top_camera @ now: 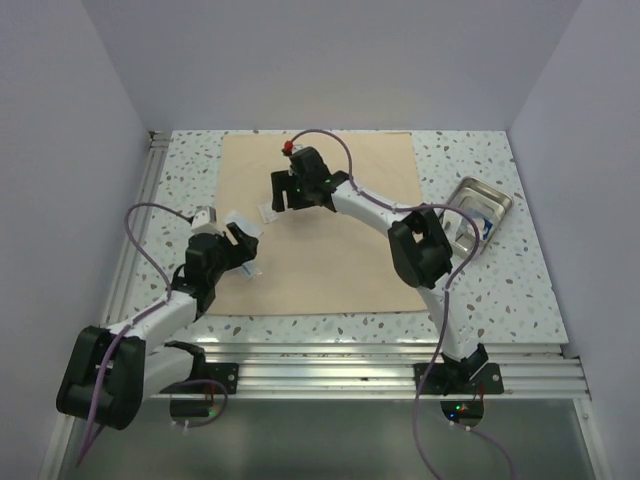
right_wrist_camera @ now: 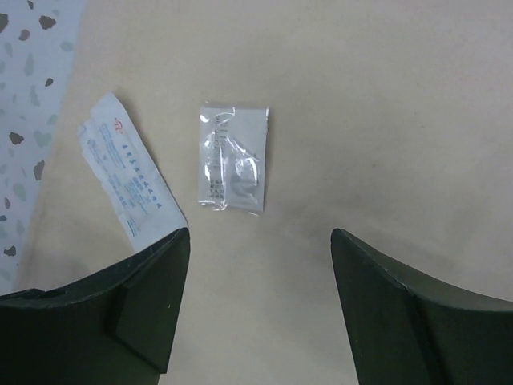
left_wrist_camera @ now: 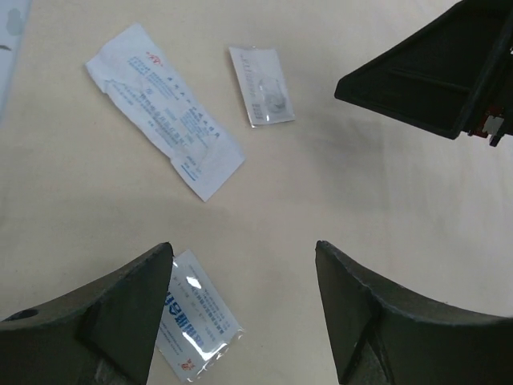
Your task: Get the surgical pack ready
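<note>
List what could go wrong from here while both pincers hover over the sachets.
1. The left pincer and right pincer are both open over the same patch of wrap sheet, so they could collide.
2. The clear sachet lies flat on the soft sheet, so closing fingers might pinch the cloth and drag it.
3. The long white sachet sits at the sheet's edge, and a nudge may push it off.

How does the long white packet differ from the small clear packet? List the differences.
The long white packet is opaque, printed paper; the small clear packet is see-through plastic. The white packet is longer and creased; the clear one is shorter and shiny. Both lie flat on the beige sheet, apart.
</note>
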Robot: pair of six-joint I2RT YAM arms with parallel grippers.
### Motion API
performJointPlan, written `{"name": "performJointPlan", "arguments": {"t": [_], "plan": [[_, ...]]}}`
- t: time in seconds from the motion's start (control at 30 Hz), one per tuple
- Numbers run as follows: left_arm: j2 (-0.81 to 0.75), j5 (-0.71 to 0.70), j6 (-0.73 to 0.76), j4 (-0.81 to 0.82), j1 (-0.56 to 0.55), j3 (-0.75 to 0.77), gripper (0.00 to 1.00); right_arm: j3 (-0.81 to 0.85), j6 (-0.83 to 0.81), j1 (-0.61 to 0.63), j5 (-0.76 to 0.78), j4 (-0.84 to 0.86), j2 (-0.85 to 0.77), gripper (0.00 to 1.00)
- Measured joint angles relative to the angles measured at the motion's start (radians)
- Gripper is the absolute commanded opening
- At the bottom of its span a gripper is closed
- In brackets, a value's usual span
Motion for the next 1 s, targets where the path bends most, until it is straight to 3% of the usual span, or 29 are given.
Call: {"name": "performJointPlan", "arguments": {"t": [0.17,0.37,1.0], "plan": [[0.064,0.024,-0.027,-0.037,0.068,0.05,0.65,0.075,0.033,-0.013,-0.118,0.047,0.084,0.69],[0.155,0.036,-0.043,-0.047,0.072,0.174,0.57,0.117,0.108,-0.035,-0.234,0.107,0.171,0.63],[0.579,0.046,-0.089,-0.019,0.09,0.41,0.28,0.204,0.307,-0.103,-0.422,0.233,0.304,0.47]]}}
